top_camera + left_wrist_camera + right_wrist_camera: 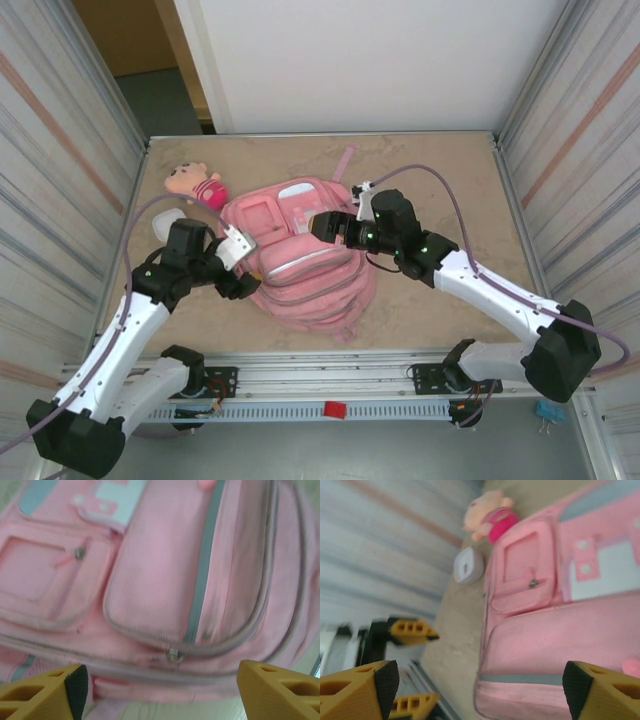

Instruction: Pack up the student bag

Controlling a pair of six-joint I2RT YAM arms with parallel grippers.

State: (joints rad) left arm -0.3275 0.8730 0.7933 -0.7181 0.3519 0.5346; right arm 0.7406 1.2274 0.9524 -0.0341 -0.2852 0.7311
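Tan tabletop. Student bag lay flat, pockets up. Left gripper, right gripper both spread, empty, over it, likely staging for zip. Plush doll unpacked.

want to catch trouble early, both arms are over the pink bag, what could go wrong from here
The zip pull on the student bag is small; the open left gripper could miss it and pinch fabric.
Nothing pins the soft bag, so a tug may drag it rather than unzip it.
The right gripper hangs close to the left one; they might collide.
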